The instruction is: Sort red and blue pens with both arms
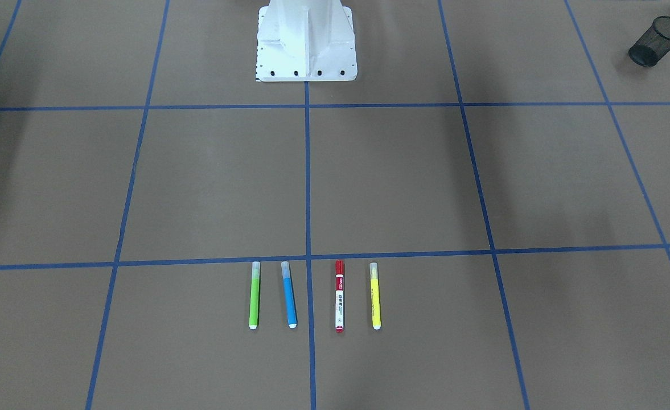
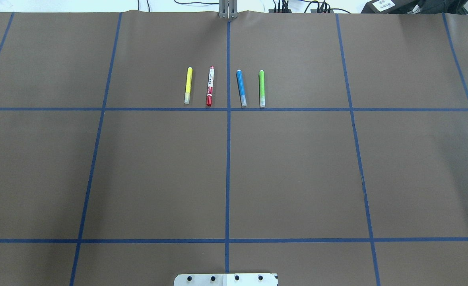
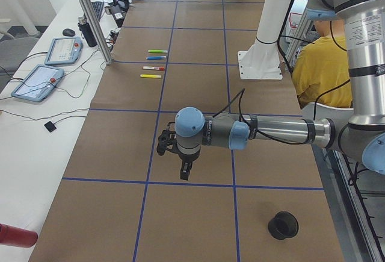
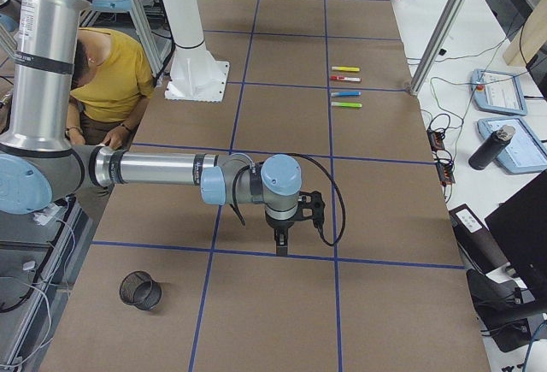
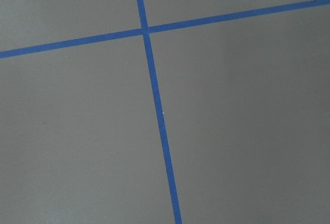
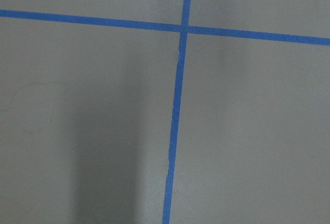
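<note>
Desk (image 2: pixel 297 171): brown paper w/ blue tape grid. Four markers in a row at mid-length, close to the desk's far edge (operators' side). All parallel, none touching, caps toward the robot.

Order from robot's left: yellow marker (image 2: pixel 188 85), red pen (image 2: pixel 210 86), blue pen (image 2: pixel 241 87), green marker (image 2: pixel 262 88). Centre tape line (image 2: pixel 228 159) runs between red and blue, w/ red just on the left-arm side and blue just on the right-arm side.

Left arm (image 3: pixel 271 131) reaches out level over the desk's left end, left gripper (image 3: pixel 184 171) pointing down. I only get it on the side cam, so I can't tell how far the jaws stand apart, but they hold nothing. Right arm (image 4: pixel 162 169) sits likewise over the right end, right gripper (image 4: pixel 281 244) pointing down. Same there, can't tell the opening, but empty. Wrist cams give paper + tape crossings only. Both grippers are well apart from the pens.

Left mesh cup (image 3: pixel 283 224) sits on the left end near the robot-side edge, right mesh cup (image 4: pixel 141 289) on the right end. Person in yellow shirt (image 4: pixel 107 68) at the robot-side edge.
</note>
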Controlling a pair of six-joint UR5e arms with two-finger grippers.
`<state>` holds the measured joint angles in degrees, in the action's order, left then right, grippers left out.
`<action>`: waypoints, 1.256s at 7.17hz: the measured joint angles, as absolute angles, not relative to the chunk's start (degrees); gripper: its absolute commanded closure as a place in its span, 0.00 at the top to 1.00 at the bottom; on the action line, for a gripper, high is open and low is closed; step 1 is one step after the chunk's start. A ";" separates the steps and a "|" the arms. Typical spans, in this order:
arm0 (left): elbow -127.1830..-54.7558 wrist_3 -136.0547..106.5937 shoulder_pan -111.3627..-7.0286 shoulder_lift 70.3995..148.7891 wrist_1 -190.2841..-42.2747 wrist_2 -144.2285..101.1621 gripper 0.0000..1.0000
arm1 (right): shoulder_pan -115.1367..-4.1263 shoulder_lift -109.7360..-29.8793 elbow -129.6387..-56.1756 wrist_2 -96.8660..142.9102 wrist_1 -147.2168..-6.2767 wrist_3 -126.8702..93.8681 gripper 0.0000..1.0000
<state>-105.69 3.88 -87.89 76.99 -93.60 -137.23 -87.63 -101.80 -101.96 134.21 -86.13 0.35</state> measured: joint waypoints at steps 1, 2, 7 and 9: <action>-105.71 3.87 -87.89 77.03 -93.62 -137.34 1.00 | -87.63 -101.78 -101.96 134.26 -86.13 0.35 1.00; -105.83 3.87 -87.89 77.11 -93.64 -137.53 1.00 | -87.63 -101.78 -101.95 134.42 -86.13 0.35 1.00; -106.51 3.81 -87.82 77.75 -93.95 -137.74 1.00 | -87.58 -101.73 -104.44 134.74 -86.04 0.29 1.00; -106.23 3.66 -87.80 79.80 -93.90 -137.36 1.00 | -87.45 -101.68 -104.81 136.63 -81.34 -0.16 1.00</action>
